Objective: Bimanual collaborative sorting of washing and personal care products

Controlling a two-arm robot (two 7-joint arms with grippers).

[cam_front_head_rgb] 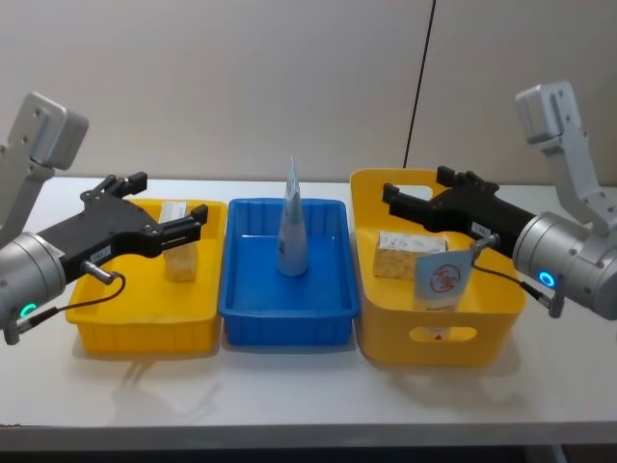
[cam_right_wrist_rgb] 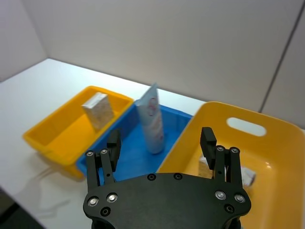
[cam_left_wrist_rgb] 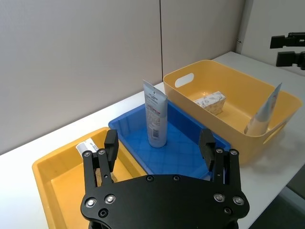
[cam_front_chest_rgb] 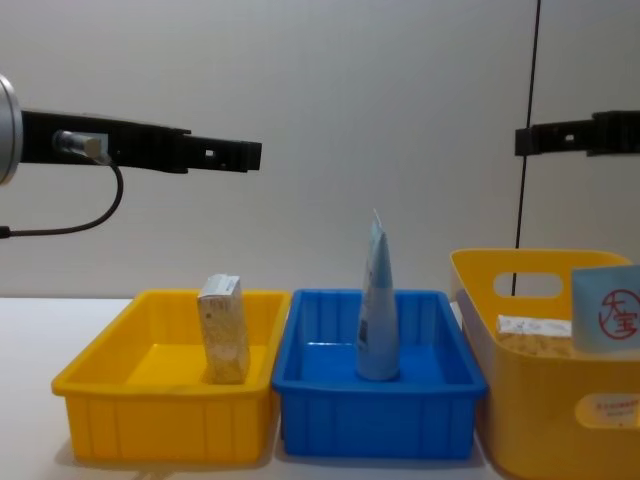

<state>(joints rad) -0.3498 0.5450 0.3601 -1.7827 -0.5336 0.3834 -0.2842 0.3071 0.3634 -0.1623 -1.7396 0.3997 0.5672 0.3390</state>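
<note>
With the shallow blue plastic tray [cam_front_head_rgb: 289, 289] as my landmark, sorting looks about half done: one pale tapered tube [cam_front_head_rgb: 291, 231] stands upright on its cap inside it, and a leaf-patterned cardboard carton [cam_front_head_rgb: 179, 255] stands in the shallow yellow tray [cam_front_head_rgb: 145, 318] to its left. In the deep yellow handled bin [cam_front_head_rgb: 439, 333] to its right, a second carton [cam_front_head_rgb: 409, 256] and tube [cam_front_head_rgb: 443, 278] remain. My left pincer [cam_front_head_rgb: 180, 224] and right pincer [cam_front_head_rgb: 415, 193] hover spread, empty.

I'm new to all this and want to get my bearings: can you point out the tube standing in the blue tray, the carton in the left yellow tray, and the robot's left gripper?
Tube [cam_front_head_rgb: 292, 236]: head view, mid-body.
Carton [cam_front_head_rgb: 179, 253]: head view, front face.
Left gripper [cam_front_head_rgb: 166, 206]: head view, between its open fingertips.
</note>
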